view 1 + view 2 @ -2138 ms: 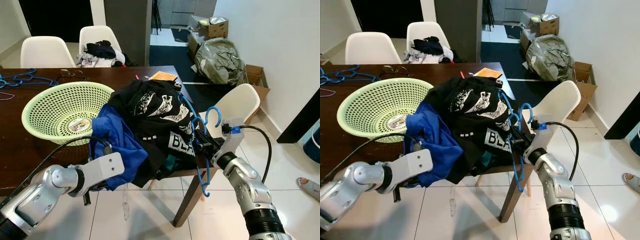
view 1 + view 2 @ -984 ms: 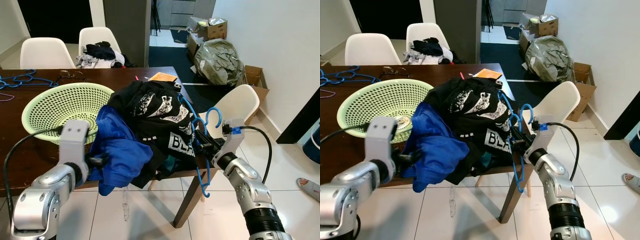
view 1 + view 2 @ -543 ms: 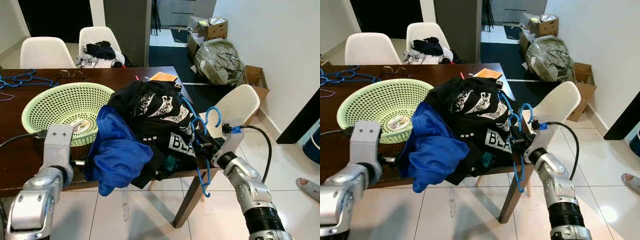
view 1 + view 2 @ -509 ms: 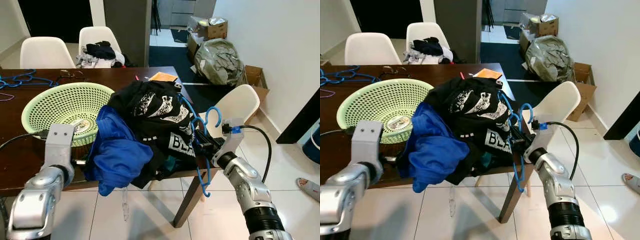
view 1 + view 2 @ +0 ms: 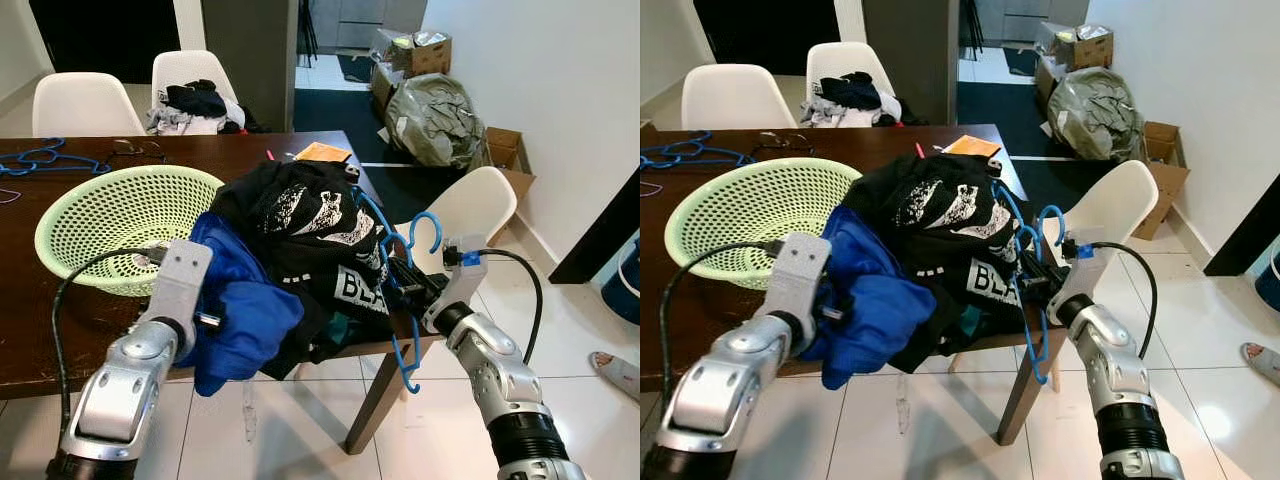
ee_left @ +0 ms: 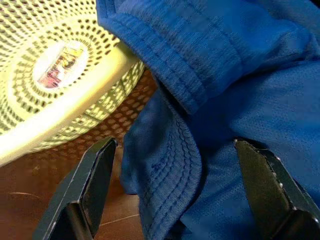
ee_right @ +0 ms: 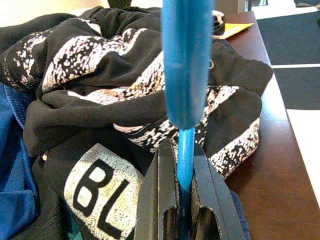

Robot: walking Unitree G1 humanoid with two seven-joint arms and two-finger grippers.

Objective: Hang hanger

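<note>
A blue plastic hanger (image 5: 405, 300) hangs off the table's near right corner, its hook up beside a heap of clothes. My right gripper (image 7: 180, 165) is shut on the hanger's thin bar (image 7: 184, 75). The heap is a black printed shirt (image 5: 310, 225) lying over a blue garment (image 5: 245, 305). My left gripper (image 6: 174, 150) is open, its two fingers spread wide on either side of a fold of the blue garment, next to the basket. From the head, its wrist block (image 5: 182, 280) sits against the garment's left edge.
A pale green perforated basket (image 5: 75, 215) stands on the dark wooden table (image 5: 40, 340). More blue hangers (image 5: 50, 158) lie at the far left. A white chair (image 5: 475, 205) is right of the table corner. Boxes and a bag (image 5: 435, 120) line the wall.
My left arm has swung in from the left, bringing its open gripper up against the blue garment. The right arm and hanger have stayed put. The view shifted slightly.
</note>
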